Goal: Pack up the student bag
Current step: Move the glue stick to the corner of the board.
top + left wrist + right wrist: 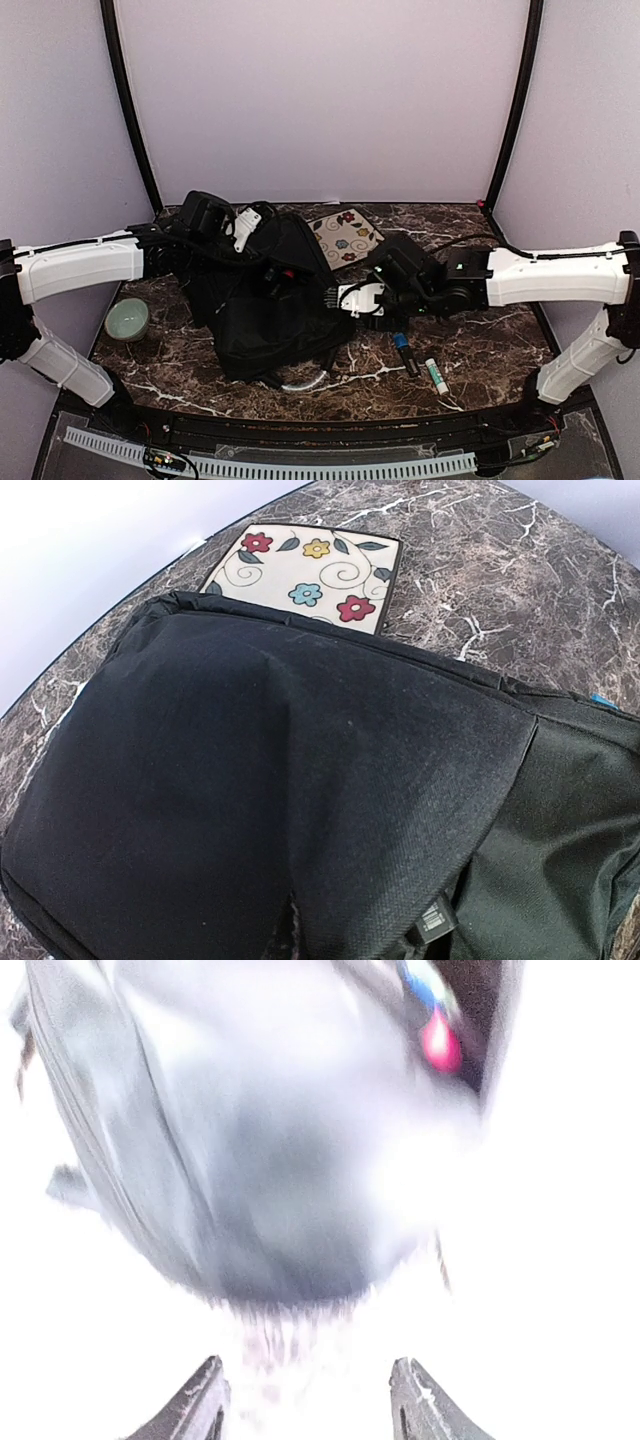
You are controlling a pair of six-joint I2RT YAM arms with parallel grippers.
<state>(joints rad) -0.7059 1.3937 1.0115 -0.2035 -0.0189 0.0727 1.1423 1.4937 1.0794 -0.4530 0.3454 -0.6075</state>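
We see the student bag point(250, 800) as black woven cloth, matt and slightly fuzzy, its fine grain showing close up. The table point(500, 570) looks to us like dark brown marble-patterned stone with white veins, smooth with a soft sheen. The flowered pad point(305, 575) looks smooth and cream-faced with a black edge. The bowl point(127, 320) looks glazed, pale green and glossy. The arm shells point(80, 268) look like smooth white plastic.

Right wrist view blurs the student bag point(260, 1140).
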